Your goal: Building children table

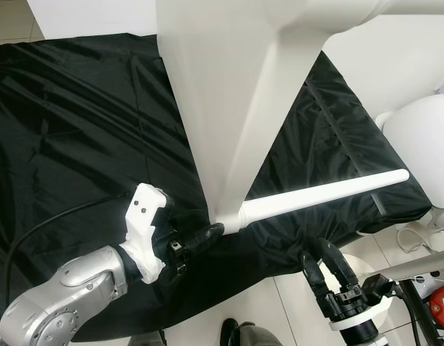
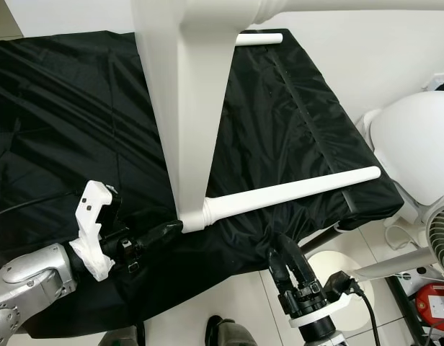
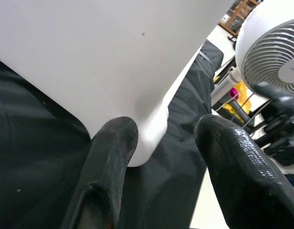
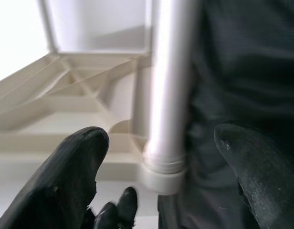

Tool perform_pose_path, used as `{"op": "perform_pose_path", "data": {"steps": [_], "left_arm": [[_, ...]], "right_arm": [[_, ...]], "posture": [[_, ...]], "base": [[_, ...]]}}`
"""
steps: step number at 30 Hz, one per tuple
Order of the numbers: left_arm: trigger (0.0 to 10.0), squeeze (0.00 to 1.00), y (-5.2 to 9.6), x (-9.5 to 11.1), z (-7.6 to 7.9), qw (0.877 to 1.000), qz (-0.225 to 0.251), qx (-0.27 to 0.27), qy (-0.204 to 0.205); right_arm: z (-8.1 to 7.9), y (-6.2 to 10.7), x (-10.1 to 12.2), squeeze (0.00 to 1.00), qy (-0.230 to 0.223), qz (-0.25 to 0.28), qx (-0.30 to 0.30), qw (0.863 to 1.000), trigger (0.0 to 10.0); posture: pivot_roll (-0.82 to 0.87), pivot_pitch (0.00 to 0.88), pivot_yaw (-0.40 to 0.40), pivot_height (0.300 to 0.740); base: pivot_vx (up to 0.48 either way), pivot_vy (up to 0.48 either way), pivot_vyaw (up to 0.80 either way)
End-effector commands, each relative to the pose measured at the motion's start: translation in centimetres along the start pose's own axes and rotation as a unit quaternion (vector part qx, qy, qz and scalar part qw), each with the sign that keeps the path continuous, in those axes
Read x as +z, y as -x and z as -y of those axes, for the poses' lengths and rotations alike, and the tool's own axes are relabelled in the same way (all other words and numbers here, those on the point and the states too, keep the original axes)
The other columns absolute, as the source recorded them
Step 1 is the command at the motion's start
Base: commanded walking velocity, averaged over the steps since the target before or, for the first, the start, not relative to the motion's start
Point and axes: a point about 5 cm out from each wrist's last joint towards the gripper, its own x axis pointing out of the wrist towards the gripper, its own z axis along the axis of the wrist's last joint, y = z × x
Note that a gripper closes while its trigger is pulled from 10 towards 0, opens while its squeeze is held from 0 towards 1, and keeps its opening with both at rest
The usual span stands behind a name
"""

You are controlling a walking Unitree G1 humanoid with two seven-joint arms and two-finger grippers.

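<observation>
A white plastic table top (image 1: 229, 94) stands on edge on a black cloth (image 1: 78, 122). One white round leg (image 1: 323, 193) is set in its lower corner and points right over the cloth. A second leg (image 2: 259, 38) lies behind the top. My left gripper (image 1: 207, 234) is at that lower corner, open, and the corner (image 3: 113, 71) sits just past its fingertips (image 3: 111, 157). Below the cloth's front edge my right gripper (image 1: 324, 263) is open under the leg. The leg (image 4: 171, 95) and the top's ribbed underside (image 4: 75, 109) show between its fingers (image 4: 80, 162).
A white fan (image 2: 416, 144) stands to the right on the tiled floor, with a red object (image 1: 442, 303) and cables near it. A dark shoe (image 1: 240, 333) shows at the bottom edge. A black cable (image 1: 42, 223) runs along the cloth by my left arm.
</observation>
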Motion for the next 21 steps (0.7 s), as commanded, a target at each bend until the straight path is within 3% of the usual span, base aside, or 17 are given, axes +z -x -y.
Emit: {"op": "perform_pose_path", "data": {"steps": [1,4,7,9,21], "left_arm": [[10.0,0.00,0.0,-0.2,0.1,1.000,-0.007,-0.013,0.004],[10.0,0.00,0.0,0.1,-0.3,1.000,-0.004,-0.012,-0.001],[10.0,0.00,-0.1,0.2,-0.5,1.000,-0.003,-0.011,-0.005],[10.0,0.00,0.0,0.6,-1.5,1.000,-0.004,-0.001,-0.024],[10.0,0.00,0.7,1.9,-4.3,0.997,0.001,0.044,-0.068]], "right_arm": [[-0.8,0.1,0.3,0.00,0.023,-0.003,0.017,1.000,10.0],[-3.1,-1.6,1.4,0.00,0.078,-0.007,0.062,0.995,10.0],[-4.1,-2.4,1.8,0.00,0.104,-0.010,0.075,0.992,10.0],[-5.2,-4.7,2.6,0.00,0.147,0.004,0.089,0.985,10.0],[-6.0,-8.8,3.7,0.00,0.208,0.040,0.103,0.972,10.0]], "posture": [[0.08,0.227,-0.053,0.740],[0.08,0.217,-0.049,0.740],[0.08,0.213,-0.050,0.740],[0.08,0.200,-0.051,0.740],[0.08,0.168,-0.059,0.740]], "base": [[0.000,0.000,0.00],[0.000,0.000,0.00],[0.000,0.000,0.00],[0.000,0.000,0.00],[0.000,0.000,0.00]]}}
